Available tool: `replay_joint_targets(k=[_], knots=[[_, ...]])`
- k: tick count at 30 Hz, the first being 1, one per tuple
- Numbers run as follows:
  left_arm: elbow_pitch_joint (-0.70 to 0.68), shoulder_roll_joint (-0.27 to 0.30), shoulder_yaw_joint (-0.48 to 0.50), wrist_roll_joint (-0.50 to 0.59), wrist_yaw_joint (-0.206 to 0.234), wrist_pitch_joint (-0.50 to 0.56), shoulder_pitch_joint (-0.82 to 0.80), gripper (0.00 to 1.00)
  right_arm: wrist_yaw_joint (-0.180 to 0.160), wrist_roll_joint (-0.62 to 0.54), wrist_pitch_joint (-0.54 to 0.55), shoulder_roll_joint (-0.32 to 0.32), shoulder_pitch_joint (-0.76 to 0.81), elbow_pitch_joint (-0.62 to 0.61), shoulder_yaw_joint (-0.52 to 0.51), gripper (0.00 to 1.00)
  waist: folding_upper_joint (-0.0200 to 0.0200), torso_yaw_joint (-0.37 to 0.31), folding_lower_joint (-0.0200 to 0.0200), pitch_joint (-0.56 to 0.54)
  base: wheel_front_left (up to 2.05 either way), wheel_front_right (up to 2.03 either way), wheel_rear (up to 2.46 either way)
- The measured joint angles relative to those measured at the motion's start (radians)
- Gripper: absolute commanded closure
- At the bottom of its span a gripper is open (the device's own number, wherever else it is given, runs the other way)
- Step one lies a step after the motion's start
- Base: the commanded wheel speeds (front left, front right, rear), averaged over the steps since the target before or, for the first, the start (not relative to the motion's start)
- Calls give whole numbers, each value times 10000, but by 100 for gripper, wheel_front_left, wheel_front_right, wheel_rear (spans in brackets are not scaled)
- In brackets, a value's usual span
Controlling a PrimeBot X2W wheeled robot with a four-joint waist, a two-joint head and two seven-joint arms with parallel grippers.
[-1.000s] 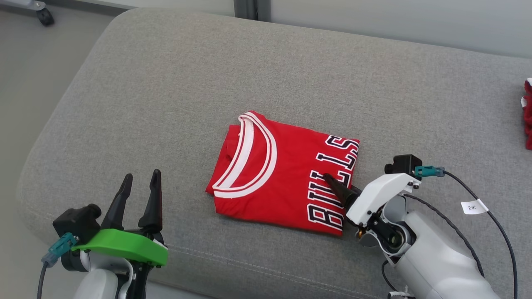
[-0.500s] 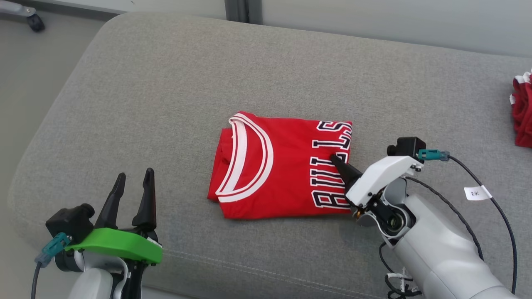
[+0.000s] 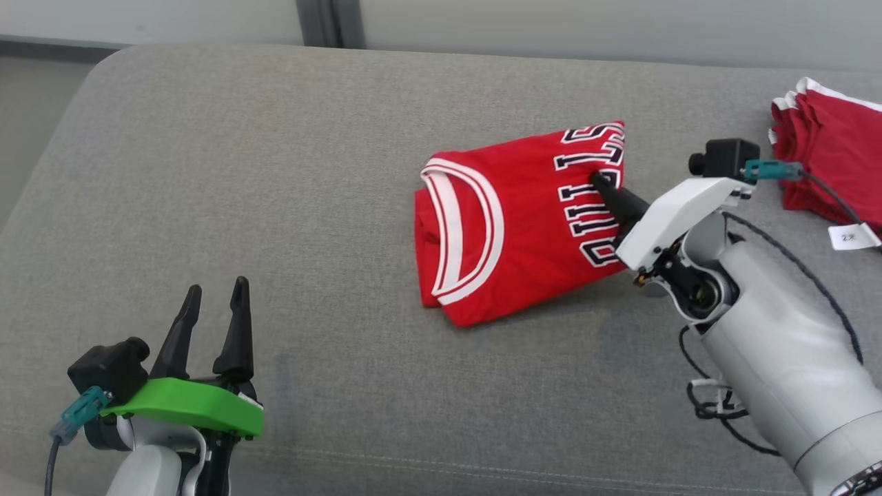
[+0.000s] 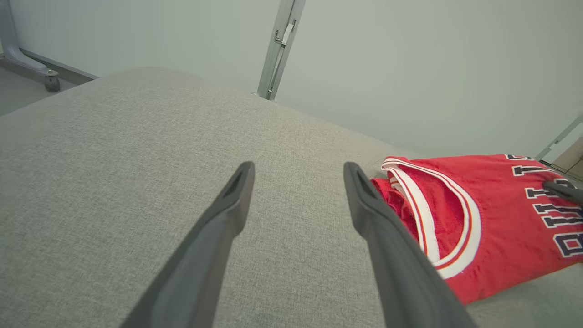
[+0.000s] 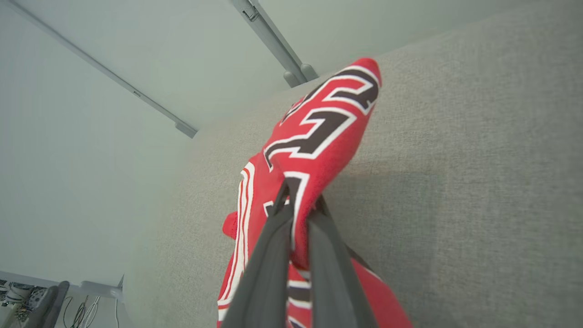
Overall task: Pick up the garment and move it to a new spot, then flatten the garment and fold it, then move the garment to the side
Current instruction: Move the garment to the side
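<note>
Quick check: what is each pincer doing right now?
Left pincer: open, holding nothing.
Right pincer: shut on the folded red jersey.

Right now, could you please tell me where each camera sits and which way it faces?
Head view: from the head, down onto jersey and cushion; left end effector and right end effector show.
Left wrist view: along its open fingers, across the cushion toward the wall.
Right wrist view: along its fingers, shut on the jersey.
Shared: all three show the jersey.
</note>
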Motion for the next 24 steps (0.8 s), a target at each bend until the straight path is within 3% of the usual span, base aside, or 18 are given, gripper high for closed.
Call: replay_joint_targets(k=[13, 24], knots=[[-194, 173, -221, 0, 0, 0, 0, 0, 84, -458, 746, -1561, -1520, -330, 102, 100, 0, -1347, 0, 368, 0, 0, 0], [-426, 416, -523, 0, 0, 0, -116, 0, 84, -514, 1511, -2922, -3154, -604, -303, 100, 0, -1729, 0, 1421, 0, 0, 0]])
